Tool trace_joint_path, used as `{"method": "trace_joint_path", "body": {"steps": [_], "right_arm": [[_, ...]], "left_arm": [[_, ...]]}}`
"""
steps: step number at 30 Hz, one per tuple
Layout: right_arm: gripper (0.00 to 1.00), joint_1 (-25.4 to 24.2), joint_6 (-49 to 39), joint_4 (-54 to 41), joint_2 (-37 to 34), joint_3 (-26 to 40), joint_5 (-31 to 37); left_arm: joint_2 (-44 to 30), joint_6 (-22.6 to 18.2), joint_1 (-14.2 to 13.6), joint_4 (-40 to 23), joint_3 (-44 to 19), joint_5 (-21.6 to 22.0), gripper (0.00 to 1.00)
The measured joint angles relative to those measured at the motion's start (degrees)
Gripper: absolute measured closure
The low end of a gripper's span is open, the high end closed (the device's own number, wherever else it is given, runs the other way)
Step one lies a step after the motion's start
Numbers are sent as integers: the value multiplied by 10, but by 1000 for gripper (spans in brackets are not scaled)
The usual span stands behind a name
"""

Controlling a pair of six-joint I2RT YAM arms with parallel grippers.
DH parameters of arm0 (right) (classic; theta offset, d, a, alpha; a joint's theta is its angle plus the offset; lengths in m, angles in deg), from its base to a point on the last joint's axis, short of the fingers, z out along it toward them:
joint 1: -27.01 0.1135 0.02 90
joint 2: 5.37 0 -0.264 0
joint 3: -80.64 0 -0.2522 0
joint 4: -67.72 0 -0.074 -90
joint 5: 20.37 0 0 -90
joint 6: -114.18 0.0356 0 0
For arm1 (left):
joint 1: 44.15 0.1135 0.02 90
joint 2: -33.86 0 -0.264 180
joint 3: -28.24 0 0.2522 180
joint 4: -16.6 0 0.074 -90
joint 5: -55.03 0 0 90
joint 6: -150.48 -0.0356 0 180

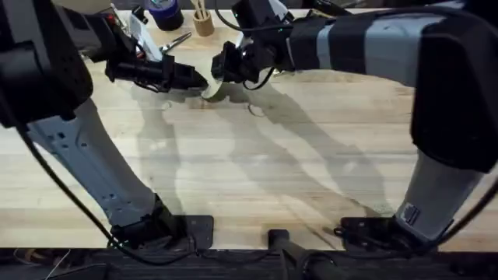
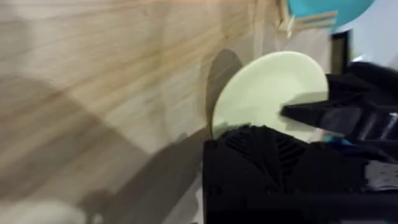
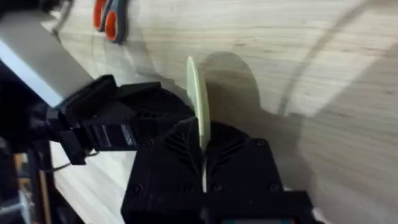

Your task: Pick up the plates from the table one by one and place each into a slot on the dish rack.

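Overhead, we see both arms reaching to the far side of the table [image 1: 257, 171], a broad surface of pale wooden planks with clear grain running along its length. Their tips meet over the cream-yellow plate [image 1: 213, 88], which stands tilted on edge between them, just off the table.

From the right wrist, we see the plate [image 3: 198, 102] edge-on: a thin, smooth plastic disc with a slim pale rim, its lower part sunk between the black ribbed fingers [image 3: 180, 146] of the right end effector [image 3: 203, 152], which pinches it. The left end effector [image 3: 134, 115] sits just beside the plate on its other face, a blocky black form below a grey bracket; its fingers are closed.

From the left wrist, we see the plate's face [image 2: 267, 93]: round, flat, matte cream-yellow, with a faint raised lip around the edge. The right end effector's dark finger [image 2: 311, 115] lies across its face. Beyond the plate stand light wooden dowels of the dish rack [image 2: 292, 22], with the turquoise-blue plate [image 2: 326, 9] upright among them.

Orange-handled scissors [image 3: 109, 22] lie on the table beyond the cream-yellow plate. A wooden cup of sticks [image 1: 203, 22] stands at the table's far edge.
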Motion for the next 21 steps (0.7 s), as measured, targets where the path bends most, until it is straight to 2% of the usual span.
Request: {"method": "trace_joint_path", "body": {"steps": [6, 11, 15, 21], "right_arm": [[969, 3, -55, -63, 66, -3, 11], [969, -6, -105, -135, 141, -3, 15], [969, -24, -155, -195, 190, -3, 16], [970, -63, -238, -282, 240, -2, 20]], "left_arm": [[90, -1, -17, -16, 6, 74, 961], [195, 19, -37, -17, 6, 134, 960], [271, 42, -75, -30, 6, 183, 960], [363, 84, -160, -60, 6, 292, 960]]}}
